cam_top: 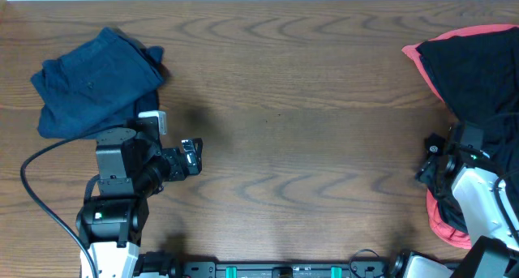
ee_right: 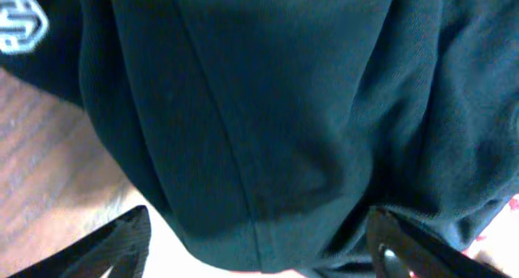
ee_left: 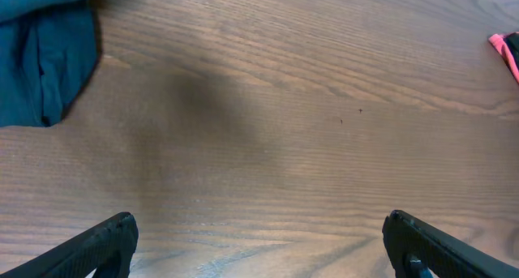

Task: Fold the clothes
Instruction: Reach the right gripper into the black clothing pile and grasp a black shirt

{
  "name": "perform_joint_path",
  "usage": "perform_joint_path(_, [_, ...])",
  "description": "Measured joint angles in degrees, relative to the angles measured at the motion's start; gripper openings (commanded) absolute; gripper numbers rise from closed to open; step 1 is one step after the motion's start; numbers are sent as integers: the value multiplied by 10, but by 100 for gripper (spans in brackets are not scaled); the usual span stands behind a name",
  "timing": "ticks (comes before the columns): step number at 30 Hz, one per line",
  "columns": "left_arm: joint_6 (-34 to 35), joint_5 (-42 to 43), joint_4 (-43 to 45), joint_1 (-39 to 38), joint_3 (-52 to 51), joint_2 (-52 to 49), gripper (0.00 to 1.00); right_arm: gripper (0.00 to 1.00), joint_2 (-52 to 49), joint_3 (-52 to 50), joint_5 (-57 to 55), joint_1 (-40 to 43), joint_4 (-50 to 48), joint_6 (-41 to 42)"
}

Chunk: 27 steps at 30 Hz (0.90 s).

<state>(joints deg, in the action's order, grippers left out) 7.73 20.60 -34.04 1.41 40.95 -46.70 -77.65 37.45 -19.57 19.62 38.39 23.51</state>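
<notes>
1. Black garment (cam_top: 478, 67): bunched at the right edge of the bench (cam_top: 308, 108), unfolded. Its heap runs from the far right corner down toward the right arm's base.
2. Red trim (cam_top: 415, 57): I see it along the heap's left border, and again at the near end under the arm.
3. White logo mark (ee_right: 20, 23): on black cloth, in the top left corner of the right wrist view. That view is almost filled by the same dark fabric (ee_right: 268, 108), showing a seam and a hem.
4. Right claw (cam_top: 432, 160): at the heap's left edge. In its own camera the two fingers stand wide apart with the cloth between and beyond them (ee_right: 259, 233). I cannot tell whether they touch the fabric. I see nothing pinched.
5. Navy garment (cam_top: 93, 79): a rumpled bundle at the far left of the bench, well apart from the black heap. One corner shows in the left wrist view (ee_left: 45, 59).
6. Left claw (cam_top: 192, 155): just beside the navy bundle's near edge, pointing toward the middle. Its fingers are spread fully over bare wood (ee_left: 258, 233) and hold nothing.
7. Black cable (cam_top: 32, 189): arcs through the air left of the left arm.
</notes>
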Motion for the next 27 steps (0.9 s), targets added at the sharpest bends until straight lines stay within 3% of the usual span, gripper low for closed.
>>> perform_joint_path(13, [0, 0, 0, 0, 0, 0, 98, 78, 0, -63, 19, 1, -103, 0])
perform_joint_path(27, [0, 0, 0, 0, 0, 0, 98, 44, 0, -69, 37, 1, -119, 3])
